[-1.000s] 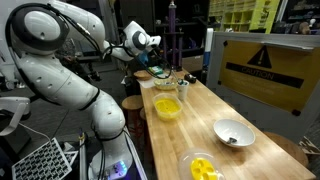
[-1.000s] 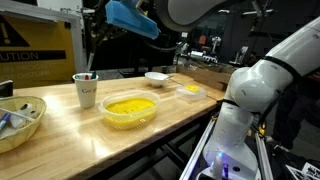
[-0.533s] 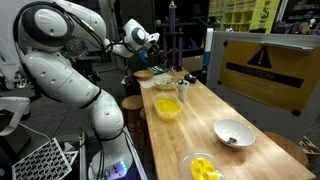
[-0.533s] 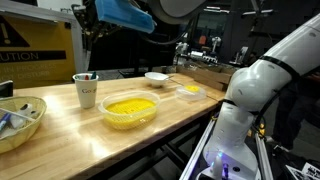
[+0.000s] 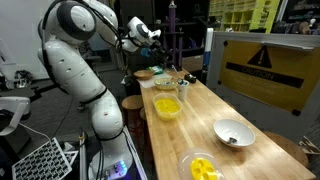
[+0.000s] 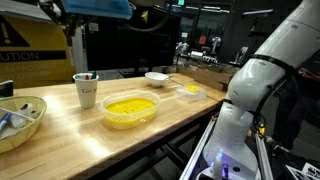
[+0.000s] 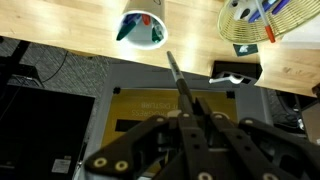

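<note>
One gripper (image 7: pixel 190 113), clenched on a thin dark stick (image 7: pixel 177 75); white cup (image 7: pixel 143 27) beyond the stick's tip, wicker basket (image 7: pixel 262 24) further aside, both on desk (image 7: pixel 60 25).

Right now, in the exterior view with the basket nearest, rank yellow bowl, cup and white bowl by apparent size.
1. yellow bowl
2. cup
3. white bowl; it sits farther back, so uncertain

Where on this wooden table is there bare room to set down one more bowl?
A wide bare patch lies between the large yellow bowl and the white bowl, along the warning-sign board. A smaller patch lies at the front edge between the basket and that yellow bowl. It is crowded at the basket end, where the paper cup stands close.
</note>
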`<move>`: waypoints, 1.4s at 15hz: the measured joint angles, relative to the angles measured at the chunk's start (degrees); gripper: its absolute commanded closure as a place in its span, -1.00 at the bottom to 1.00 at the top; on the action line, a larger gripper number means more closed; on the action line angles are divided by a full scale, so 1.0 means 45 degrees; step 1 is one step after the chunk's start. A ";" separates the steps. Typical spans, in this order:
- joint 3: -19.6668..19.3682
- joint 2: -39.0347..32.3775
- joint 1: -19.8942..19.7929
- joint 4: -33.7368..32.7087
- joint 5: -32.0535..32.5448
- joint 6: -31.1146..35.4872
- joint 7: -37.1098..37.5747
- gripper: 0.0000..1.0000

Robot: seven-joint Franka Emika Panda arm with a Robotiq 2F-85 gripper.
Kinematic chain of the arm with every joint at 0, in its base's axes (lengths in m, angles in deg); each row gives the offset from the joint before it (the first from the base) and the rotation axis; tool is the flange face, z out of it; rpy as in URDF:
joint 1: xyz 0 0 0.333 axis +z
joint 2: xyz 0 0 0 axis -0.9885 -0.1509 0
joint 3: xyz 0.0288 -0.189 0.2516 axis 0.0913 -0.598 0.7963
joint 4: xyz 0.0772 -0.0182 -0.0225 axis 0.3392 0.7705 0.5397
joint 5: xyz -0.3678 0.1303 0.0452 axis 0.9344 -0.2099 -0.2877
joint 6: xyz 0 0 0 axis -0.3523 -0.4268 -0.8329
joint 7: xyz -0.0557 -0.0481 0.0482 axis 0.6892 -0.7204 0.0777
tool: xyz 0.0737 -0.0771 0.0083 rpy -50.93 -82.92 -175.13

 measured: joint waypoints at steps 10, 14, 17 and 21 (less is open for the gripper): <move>-0.0235 -0.4458 0.1522 -0.3573 0.3110 -0.2500 0.0223 0.94; -0.1244 -0.5922 0.3145 -0.4792 0.3619 -0.3258 0.0218 0.94; -0.2158 -0.6527 0.4137 -0.5395 0.3618 -0.3332 0.0214 0.94; -0.3075 -0.7004 0.4926 -0.6039 0.3537 -0.3332 0.0212 0.94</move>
